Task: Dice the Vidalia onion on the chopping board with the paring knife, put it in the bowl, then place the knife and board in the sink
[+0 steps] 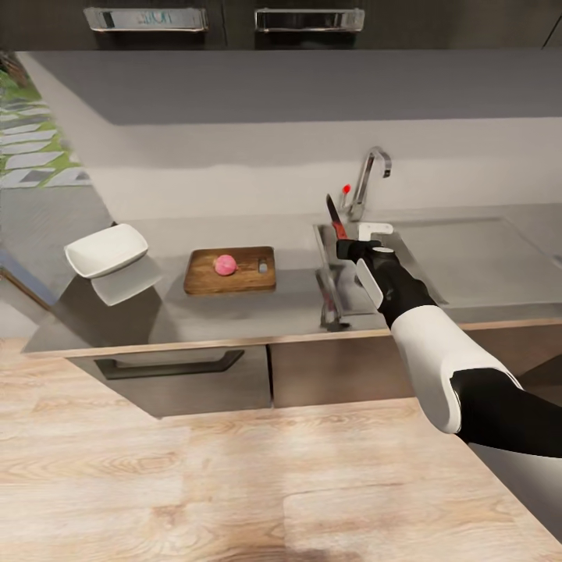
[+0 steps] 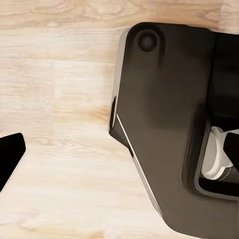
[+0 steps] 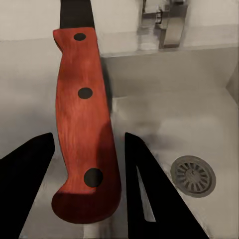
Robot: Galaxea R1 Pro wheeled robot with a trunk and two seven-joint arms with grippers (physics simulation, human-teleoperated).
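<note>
Nearest you is the pale wooden floor (image 1: 234, 484), and over it your right arm reaches forward to the sink (image 1: 347, 293). The right end effector (image 1: 349, 245) is pinching the paring knife (image 1: 336, 218) by its reddish handle, blade pointing up, above the basin's left edge. In the right wrist view the handle (image 3: 84, 124) sits between the two dark fingers (image 3: 144, 189), with the grey basin and round drain (image 3: 193, 176) below it.

The knife looks light and rigid, so it should follow your wrist closely; the smooth riveted handle could slip or twist if the pinch loosens, so keep hold at mid-handle, clear of the blade.

The left end effector shows as two dark fingertips, one at each side of the view, over the floor and the robot's dark body; they are spread wide apart.

Further along the counter (image 1: 156, 312), left of the sink, lies the dark brown chopping board (image 1: 234, 282), flat, grain visible. The Vidalia onion (image 1: 225, 264) rests on it near the middle, a small pinkish round lump, apparently whole and not yet diced. It will likely roll under the blade, being round and smooth. Beyond, at the counter's left end, stands the white bowl (image 1: 106, 250). The chrome tap (image 1: 371, 176) rises behind the sink.
</note>
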